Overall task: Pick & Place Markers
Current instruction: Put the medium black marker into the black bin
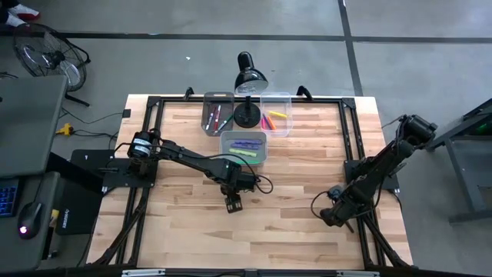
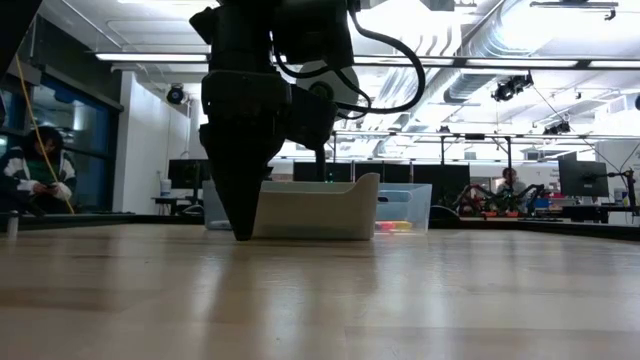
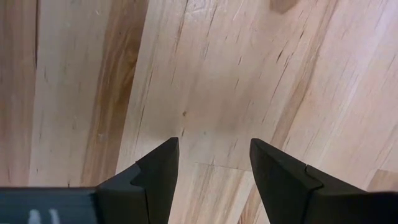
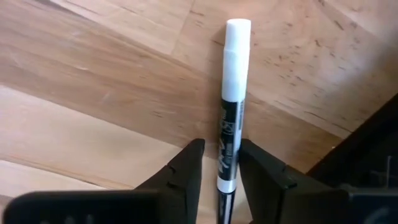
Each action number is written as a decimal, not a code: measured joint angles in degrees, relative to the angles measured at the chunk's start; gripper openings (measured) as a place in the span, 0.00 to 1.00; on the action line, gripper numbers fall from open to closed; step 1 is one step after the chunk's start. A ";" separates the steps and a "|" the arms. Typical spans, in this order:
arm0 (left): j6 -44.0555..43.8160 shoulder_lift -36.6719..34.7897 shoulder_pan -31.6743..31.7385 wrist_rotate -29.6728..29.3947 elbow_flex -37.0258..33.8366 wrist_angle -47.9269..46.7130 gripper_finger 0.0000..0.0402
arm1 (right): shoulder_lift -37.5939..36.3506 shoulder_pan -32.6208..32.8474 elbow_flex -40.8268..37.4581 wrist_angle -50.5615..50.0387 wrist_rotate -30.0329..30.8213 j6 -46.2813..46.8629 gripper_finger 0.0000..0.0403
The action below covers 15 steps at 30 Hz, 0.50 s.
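In the right wrist view a white marker (image 4: 235,74) with a black printed barrel sticks forward from between the fingers of my right gripper (image 4: 221,168), which is still closing on it. This gripper sits low over the table's right side (image 1: 329,217). My left gripper (image 3: 213,162) is open, points down over bare wood at the table's middle (image 1: 234,204), and touches nothing. Other markers lie in three clear bins: purple and green ones (image 1: 246,145), dark and red ones (image 1: 216,117), and yellow, pink and orange ones (image 1: 273,118). My right gripper has its two fingers on either side of the white marker, not yet pinching it, at the black printed barrel (image 4: 227,134), toward the end away from the cap. The marker lies along the fingers, its white cap (image 4: 238,31) pointing ahead of them. Whether it rests on the wood or is lifted, I cannot tell.
A black desk lamp (image 1: 247,77) stands between the two far bins, its base (image 1: 246,115) on the table. The third bin (image 1: 244,148) sits just in front of it. A black frame (image 1: 350,131) borders the table. Bare wood spreads across the near half.
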 joint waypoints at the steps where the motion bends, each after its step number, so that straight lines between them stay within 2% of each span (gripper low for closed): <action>1: 0.00 0.00 0.00 0.00 0.00 0.01 0.48 | 0.00 0.00 0.00 0.01 0.02 -0.14 0.22; 10: -0.57 0.00 0.00 0.02 0.00 0.01 0.48 | 0.02 0.00 0.00 0.25 0.15 -0.56 0.07; 15: -0.61 0.00 0.00 0.02 0.00 0.03 0.48 | -0.44 0.00 -0.03 0.43 -0.03 -0.58 0.07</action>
